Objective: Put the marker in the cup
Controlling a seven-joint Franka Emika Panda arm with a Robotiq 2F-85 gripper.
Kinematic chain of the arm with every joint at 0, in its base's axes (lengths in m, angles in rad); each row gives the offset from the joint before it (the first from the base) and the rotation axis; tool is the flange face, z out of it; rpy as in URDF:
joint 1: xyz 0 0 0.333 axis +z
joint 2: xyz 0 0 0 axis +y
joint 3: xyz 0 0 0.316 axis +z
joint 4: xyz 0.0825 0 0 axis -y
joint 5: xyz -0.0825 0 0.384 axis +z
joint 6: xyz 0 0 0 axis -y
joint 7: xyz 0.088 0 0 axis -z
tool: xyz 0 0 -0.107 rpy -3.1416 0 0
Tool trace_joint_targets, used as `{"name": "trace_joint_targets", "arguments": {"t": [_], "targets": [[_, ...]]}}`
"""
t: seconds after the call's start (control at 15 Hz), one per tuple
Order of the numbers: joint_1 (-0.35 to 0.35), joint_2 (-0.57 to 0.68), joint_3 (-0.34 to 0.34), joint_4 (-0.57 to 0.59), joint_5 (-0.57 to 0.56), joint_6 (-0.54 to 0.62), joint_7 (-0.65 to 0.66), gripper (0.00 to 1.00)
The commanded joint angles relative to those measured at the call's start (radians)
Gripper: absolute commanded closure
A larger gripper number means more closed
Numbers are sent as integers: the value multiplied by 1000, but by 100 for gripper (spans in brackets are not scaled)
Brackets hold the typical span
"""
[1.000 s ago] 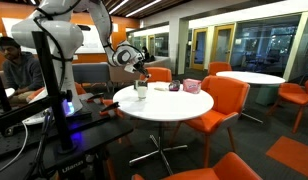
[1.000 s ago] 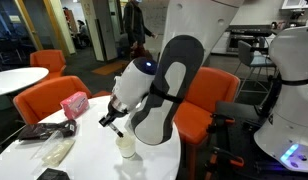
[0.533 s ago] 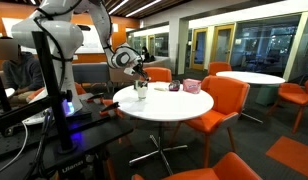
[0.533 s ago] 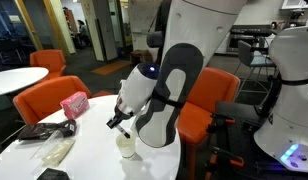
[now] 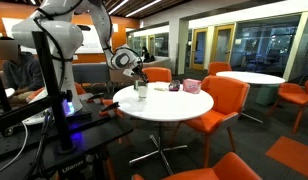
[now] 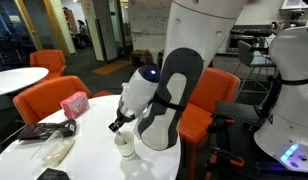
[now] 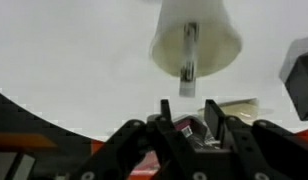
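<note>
Just beyond the spread, empty pincer [image 7: 186, 128], a small pale whitish cup [image 7: 219, 45] is seen on the white round desk [image 7: 64, 60]. The short, thin, dark-ended marker [image 7: 189, 60] is lodged inside, its long axis aimed back at the pincer.

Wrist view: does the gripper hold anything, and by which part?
Nothing. The fingers are apart and empty; the marker stands in the cup.

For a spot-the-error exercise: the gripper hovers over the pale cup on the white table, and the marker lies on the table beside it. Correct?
Only the marker is wrong: the wrist view shows it standing inside the cup, not beside it. The gripper does hover over the cup on the white table.
</note>
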Motion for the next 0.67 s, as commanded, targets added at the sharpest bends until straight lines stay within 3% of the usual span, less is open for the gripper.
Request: {"name": "trace_joint_targets", "arguments": {"t": [0.0, 0.2, 0.33, 0.6], "targets": [[-38, -38, 47, -25, 12, 0, -41, 23], [-80, -81, 94, -39, 5, -25, -36, 2], [-108, -122, 117, -42, 8, -76, -30, 0], [-65, -198, 36, -34, 3, -315, -8, 0]]}}
